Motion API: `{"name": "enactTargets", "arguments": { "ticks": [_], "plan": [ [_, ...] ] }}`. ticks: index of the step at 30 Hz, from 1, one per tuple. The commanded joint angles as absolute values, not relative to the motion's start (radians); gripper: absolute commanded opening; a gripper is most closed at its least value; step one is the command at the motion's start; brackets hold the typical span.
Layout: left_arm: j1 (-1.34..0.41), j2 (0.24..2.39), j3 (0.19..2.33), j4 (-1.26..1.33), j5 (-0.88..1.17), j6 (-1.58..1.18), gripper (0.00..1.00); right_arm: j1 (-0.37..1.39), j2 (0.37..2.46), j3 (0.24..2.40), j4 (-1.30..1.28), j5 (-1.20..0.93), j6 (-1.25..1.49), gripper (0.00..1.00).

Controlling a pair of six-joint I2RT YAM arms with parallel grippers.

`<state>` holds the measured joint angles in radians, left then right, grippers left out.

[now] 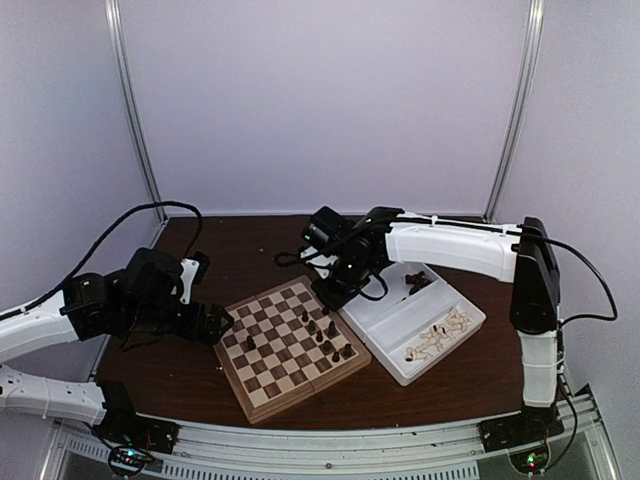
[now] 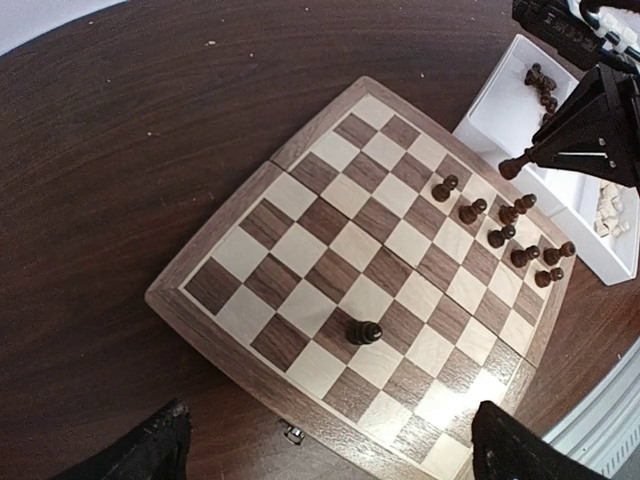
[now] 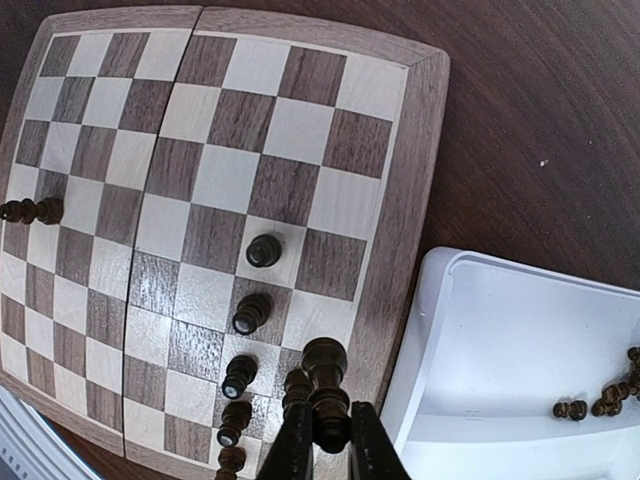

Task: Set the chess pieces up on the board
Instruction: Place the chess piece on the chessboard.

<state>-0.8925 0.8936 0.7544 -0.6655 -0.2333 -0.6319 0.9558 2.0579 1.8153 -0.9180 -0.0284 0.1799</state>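
Note:
The board (image 1: 275,372) lies on the dark table between the arms. Several dark chess pieces (image 1: 325,335) stand along its right side, and one stands alone (image 2: 364,332) near the left edge. My right gripper (image 3: 328,440) is shut on a dark chess piece (image 3: 327,385) and holds it above the board's right edge, next to the row of standing pieces (image 3: 248,312). In the left wrist view this piece (image 2: 513,166) hangs clear of the board (image 2: 300,300). My left gripper (image 2: 330,455) is open and empty over the board's left border.
A white two-compartment tray (image 1: 395,322) sits right of the board. Its far compartment holds several dark pieces (image 1: 418,282), its near one cream pieces (image 1: 440,336). The tray wall (image 3: 425,330) lies close beside my right gripper. White walls enclose the table.

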Motion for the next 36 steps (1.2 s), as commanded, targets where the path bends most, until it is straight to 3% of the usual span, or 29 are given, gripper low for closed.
{"name": "enactTargets", "arguments": {
  "ticks": [1, 36],
  "plan": [
    [-0.881, 0.914, 0.784, -0.671, -0.189, -0.613, 0.98, 0.953, 2.085, 1.862, -0.949, -0.005, 0.154, 0.04],
    [-0.867, 0.939, 0.777, -0.681, -0.139, -0.603, 0.98, 0.952, 2.251, 2.005, -0.93, 0.053, 0.093, 0.04]
  ]
}}
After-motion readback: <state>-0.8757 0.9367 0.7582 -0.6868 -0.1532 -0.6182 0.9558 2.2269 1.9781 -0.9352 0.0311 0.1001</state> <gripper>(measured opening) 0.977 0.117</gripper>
